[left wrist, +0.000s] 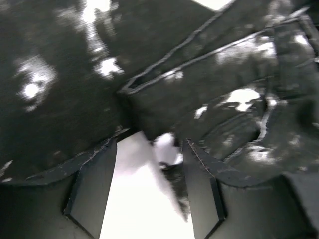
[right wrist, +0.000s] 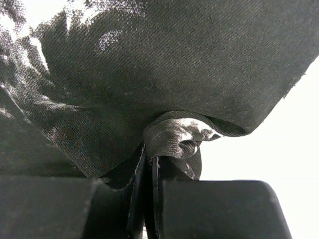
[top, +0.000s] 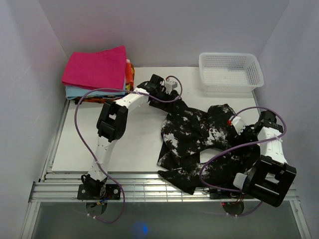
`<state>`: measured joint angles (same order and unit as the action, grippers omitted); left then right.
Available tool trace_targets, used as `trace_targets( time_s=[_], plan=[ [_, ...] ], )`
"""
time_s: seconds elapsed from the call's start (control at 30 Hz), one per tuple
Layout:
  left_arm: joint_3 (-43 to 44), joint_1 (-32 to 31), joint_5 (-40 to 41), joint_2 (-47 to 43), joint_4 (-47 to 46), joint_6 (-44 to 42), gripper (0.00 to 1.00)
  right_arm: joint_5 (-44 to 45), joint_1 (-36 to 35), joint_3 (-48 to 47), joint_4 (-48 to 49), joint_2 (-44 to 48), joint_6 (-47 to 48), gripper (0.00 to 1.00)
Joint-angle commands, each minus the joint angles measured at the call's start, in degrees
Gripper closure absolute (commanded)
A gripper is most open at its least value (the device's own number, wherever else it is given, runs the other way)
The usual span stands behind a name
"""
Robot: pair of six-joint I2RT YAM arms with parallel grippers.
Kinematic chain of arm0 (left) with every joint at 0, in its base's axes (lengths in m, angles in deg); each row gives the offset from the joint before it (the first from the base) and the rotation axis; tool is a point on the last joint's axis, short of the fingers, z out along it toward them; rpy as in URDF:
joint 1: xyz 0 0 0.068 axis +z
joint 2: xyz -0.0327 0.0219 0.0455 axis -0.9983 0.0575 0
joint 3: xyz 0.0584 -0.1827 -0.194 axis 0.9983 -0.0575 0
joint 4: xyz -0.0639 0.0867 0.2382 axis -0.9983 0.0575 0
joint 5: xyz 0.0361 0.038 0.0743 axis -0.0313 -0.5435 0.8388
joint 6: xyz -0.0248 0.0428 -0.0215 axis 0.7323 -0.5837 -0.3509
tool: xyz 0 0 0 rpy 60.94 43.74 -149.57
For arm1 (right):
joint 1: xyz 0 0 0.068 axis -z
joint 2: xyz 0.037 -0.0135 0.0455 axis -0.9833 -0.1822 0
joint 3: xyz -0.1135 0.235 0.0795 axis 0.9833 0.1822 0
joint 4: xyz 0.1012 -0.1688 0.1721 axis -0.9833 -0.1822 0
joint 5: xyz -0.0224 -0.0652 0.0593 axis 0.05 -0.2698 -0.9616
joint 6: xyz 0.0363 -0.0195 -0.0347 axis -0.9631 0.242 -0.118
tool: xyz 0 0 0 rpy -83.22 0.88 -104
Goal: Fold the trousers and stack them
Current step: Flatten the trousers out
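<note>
Folded pink-topped stack (top: 94, 72) back left on counter (top: 134, 144). Left hand (left wrist: 149, 147): fingers apart, low over upper edge of crumpled black-white trousers (top: 199, 137), centre-right. White basket (top: 230, 72) back right. Right hand (right wrist: 148, 167) clamped on trousers fold, right side.

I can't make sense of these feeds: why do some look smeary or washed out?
Left wrist view: motion-blurred, the trousers smeared, their pale patches glaring. Right wrist view: sharp on the cloth's weave, but the background beyond is blown out white. Top view: evenly lit and crisp, with only soft shadows.
</note>
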<state>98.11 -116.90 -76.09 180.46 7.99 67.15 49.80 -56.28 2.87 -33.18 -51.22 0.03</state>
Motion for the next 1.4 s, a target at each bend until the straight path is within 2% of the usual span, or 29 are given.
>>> trace_targets(
  time_s=[0.0, 0.07, 0.2, 0.3, 0.33, 0.37, 0.53, 0.57, 0.63, 0.67, 0.7, 0.8, 0.93, 1.03, 1.13, 1.33, 1.37],
  plan=[
    [2.0, -0.7, -6.2, -0.7, -1.0, 2.1, 0.35, 1.1, 0.4, -1.3, 0.6, -0.9, 1.8, 0.92],
    [1.7, -0.7, -7.9, -0.7, -2.5, 3.5, 0.35, 1.8, 0.5, -1.5, 0.8, -1.8, 1.8, 0.92],
    [2.9, -0.7, -10.3, 0.1, -3.1, 4.6, 0.43, 2.1, 1.3, -2.7, 1.5, -2.7, 1.8, 0.92],
    [2.5, -0.7, -11.0, -1.5, -3.6, 4.5, 0.70, 1.6, 1.9, -4.6, 1.8, -3.0, 1.2, 0.92],
    [2.2, -0.7, -9.9, -3.7, -3.5, 4.1, 0.91, 1.3, 2.1, -5.2, 1.9, -2.9, 0.9, 0.92],
    [1.6, -0.7, -8.8, -5.3, -3.5, 3.2, 1.00, 1.1, 2.5, -6.4, 2.1, -3.0, 0.7, 0.92],
    [-7.4, 1.9, -3.6, -21.3, -6.4, 2.0, 1.00, -0.4, 3.8, -11.1, 4.8, -3.5, -0.4, 0.92],
    [-11.6, 2.4, -2.2, -28.0, -6.6, 2.1, 1.00, -1.0, 3.8, -12.3, 4.7, -3.8, -0.5, 0.92],
    [-16.0, 2.9, -1.0, -34.6, -5.6, -0.1, 1.00, -3.9, 3.5, -16.1, 4.7, -4.1, -1.1, 0.92],
    [-18.6, 2.9, 0.0, -41.8, -5.4, -1.2, 1.00, -4.7, 3.0, -17.3, 4.7, -4.4, -1.5, 0.92],
    [-23.9, 2.9, 0.2, -45.4, -5.0, -2.4, 1.00, -5.0, 2.4, -18.6, 4.7, -4.5, -1.8, 0.92],
    [-32.9, 2.9, 2.6, -57.8, -2.2, -5.2, 1.00, -5.4, -1.9, -22.3, 4.6, -5.7, -3.9, 0.92],
    [-41.3, 3.0, 7.7, -68.7, 5.6, -9.8, 1.00, -3.9, -12.2, -23.9, 6.2, -6.9, -9.1, 0.92],
    [-45.8, 3.1, 13.6, -74.3, 11.5, -13.5, 1.00, -1.9, -25.1, -23.8, 10.0, -8.8, -14.7, 0.92],
    [-47.7, 3.1, 16.5, -77.0, 20.0, -18.4, 1.00, 0.6, -32.9, -23.3, 14.0, -13.0, -17.6, 0.92],
    [-51.5, 3.1, 20.8, -80.3, 32.9, -27.3, 1.00, 0.4, -41.5, -26.3, 17.8, -22.4, -22.3, 0.92],
    [-52.1, 3.1, 22.2, -81.0, 33.4, -28.1, 0.90, -0.6, -43.4, -26.7, 18.3, -23.1, -23.4, 0.92]
  ],
)
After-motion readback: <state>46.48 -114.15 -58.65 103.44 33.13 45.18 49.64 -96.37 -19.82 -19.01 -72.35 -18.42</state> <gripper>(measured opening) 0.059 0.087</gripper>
